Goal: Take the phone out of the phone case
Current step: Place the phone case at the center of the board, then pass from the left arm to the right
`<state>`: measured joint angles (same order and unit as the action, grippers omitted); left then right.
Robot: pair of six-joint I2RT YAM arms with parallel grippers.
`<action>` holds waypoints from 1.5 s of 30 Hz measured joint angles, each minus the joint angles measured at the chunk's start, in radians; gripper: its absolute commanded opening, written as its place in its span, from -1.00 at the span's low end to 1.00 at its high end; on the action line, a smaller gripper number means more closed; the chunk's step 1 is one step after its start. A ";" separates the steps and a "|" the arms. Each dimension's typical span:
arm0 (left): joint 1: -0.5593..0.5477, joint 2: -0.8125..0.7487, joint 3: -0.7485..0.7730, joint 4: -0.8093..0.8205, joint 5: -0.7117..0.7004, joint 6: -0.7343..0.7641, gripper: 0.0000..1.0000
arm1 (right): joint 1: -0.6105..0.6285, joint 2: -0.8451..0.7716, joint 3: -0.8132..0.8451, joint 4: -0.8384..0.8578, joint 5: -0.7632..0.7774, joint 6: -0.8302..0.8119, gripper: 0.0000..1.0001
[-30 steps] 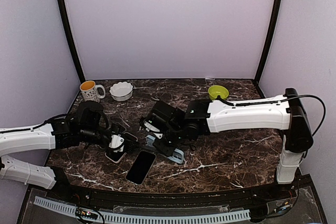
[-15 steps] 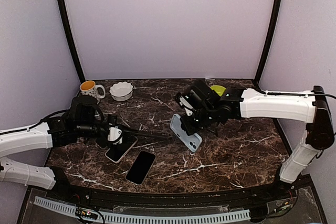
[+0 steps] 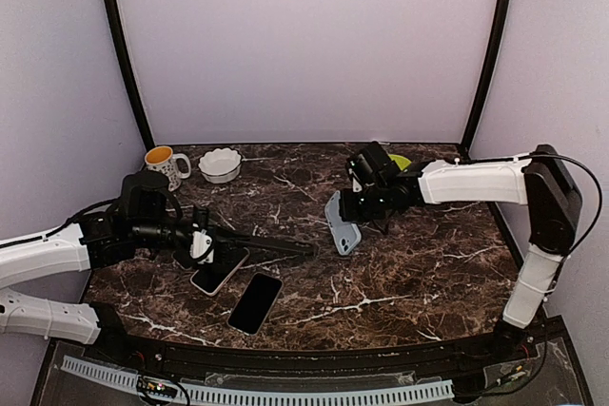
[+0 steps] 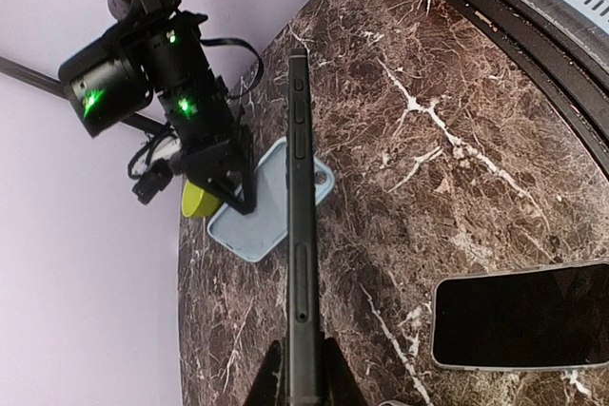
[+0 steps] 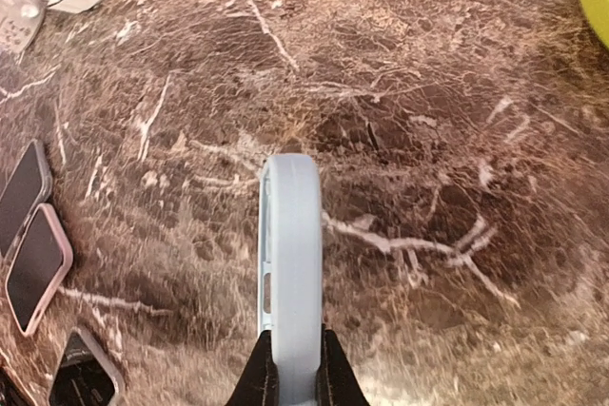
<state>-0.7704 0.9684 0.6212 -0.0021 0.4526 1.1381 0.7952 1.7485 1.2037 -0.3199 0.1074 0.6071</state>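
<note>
The dark phone [image 4: 302, 216] is out of its case and held edge-on above the marble, pointing right. My left gripper [image 4: 303, 379] is shut on its near end. In the top view the phone [image 3: 276, 247] sticks out to the right of the left gripper [image 3: 221, 245]. The light blue phone case [image 3: 343, 223] hangs empty in my right gripper [image 3: 360, 210], right of the phone's far tip and apart from it. In the right wrist view the case [image 5: 290, 254] stands on edge between the shut fingers of the right gripper [image 5: 290, 370].
A pink-cased phone [image 3: 219, 271] and a black phone [image 3: 255, 302] lie on the table under and in front of the left gripper. An orange-filled mug [image 3: 164, 164] and a white bowl [image 3: 220, 164] stand at the back left. A green bowl [image 3: 395, 166] sits behind the right arm.
The grippers were together at the table's front centre. The right arm has pulled away right and back with the blue case, leaving the phone in the left gripper.
</note>
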 measured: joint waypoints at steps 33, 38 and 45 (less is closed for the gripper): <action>0.000 0.000 0.000 -0.003 0.048 0.002 -1.00 | -0.313 0.348 0.495 0.089 -0.322 -0.100 0.73; 0.000 0.003 0.000 -0.003 0.049 0.001 -1.00 | -0.295 0.036 0.272 0.182 -0.315 -0.266 0.82; 0.000 0.017 0.000 -0.002 0.052 -0.010 -1.00 | -0.216 -0.337 -0.146 0.428 -0.304 -0.442 0.97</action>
<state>-0.7704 0.9855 0.6209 -0.0040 0.5049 1.1282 0.5797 1.4117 1.0580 0.1085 -0.1963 0.1650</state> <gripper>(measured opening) 0.096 0.985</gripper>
